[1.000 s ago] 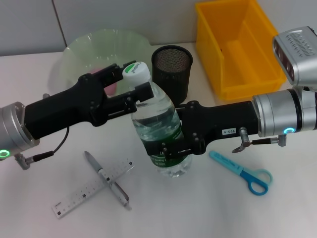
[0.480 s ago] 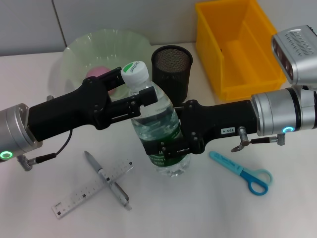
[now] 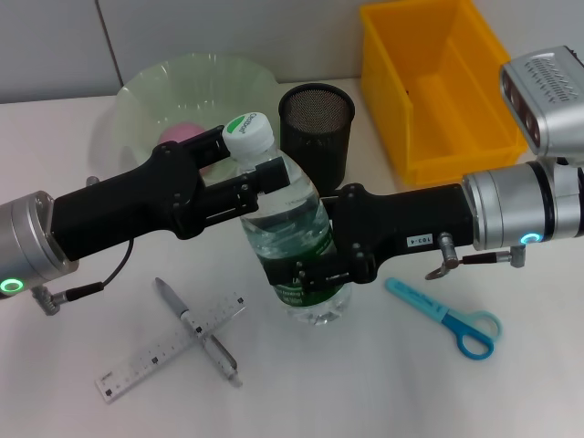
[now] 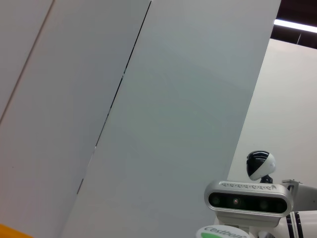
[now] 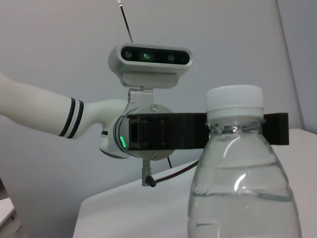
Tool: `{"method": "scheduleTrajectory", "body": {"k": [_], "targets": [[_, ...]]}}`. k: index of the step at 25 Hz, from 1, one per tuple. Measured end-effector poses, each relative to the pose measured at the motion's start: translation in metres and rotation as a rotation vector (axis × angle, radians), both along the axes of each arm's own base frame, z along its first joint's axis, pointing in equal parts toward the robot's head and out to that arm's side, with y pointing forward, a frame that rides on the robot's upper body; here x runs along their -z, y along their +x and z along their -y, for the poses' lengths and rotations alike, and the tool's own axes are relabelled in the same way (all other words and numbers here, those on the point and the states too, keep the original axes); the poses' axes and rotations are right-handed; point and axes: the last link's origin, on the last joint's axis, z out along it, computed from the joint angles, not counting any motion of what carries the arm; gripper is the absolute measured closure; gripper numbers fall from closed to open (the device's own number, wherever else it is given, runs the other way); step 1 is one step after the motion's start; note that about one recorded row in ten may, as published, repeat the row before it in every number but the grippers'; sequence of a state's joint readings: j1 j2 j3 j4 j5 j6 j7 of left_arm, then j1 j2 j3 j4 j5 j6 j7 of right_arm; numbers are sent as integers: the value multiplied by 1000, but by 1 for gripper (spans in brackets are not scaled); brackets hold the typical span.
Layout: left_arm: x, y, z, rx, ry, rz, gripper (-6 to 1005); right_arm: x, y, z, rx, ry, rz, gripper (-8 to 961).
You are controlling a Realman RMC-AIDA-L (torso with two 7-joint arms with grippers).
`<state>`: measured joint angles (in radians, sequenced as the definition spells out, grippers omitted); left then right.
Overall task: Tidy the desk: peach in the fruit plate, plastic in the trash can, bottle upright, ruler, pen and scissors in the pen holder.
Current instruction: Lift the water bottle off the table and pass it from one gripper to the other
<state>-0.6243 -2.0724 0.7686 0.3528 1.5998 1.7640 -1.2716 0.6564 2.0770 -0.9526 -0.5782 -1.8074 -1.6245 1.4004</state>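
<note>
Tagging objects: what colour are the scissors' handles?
Blue on the scissors, clearest in the head view.

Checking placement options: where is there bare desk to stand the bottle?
Bare desk lies between the bottle and the scissors, and along the near edge right of the crossed pen and ruler. Behind it, the pen holder and fruit plate crowd.

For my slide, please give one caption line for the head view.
Both arms hold the water bottle upright: left gripper at the neck, right gripper around the label.
</note>
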Motion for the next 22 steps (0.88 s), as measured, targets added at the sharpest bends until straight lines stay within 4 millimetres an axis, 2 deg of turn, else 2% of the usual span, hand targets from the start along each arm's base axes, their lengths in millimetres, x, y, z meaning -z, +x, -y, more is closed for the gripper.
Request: {"method": "scheduleTrajectory", "body": {"k": [11,13,22], "targets": [[0,0,0,-7,-5,2,346,0,-1,1,-6,-3,-3,195],[0,0,0,-7,-6,3,520,-1,-1,1,-7,-3,-3,195],[-1,0,-1,-7,-6,6,555,-2,-2,1,-8,-10,-11,196]]}}
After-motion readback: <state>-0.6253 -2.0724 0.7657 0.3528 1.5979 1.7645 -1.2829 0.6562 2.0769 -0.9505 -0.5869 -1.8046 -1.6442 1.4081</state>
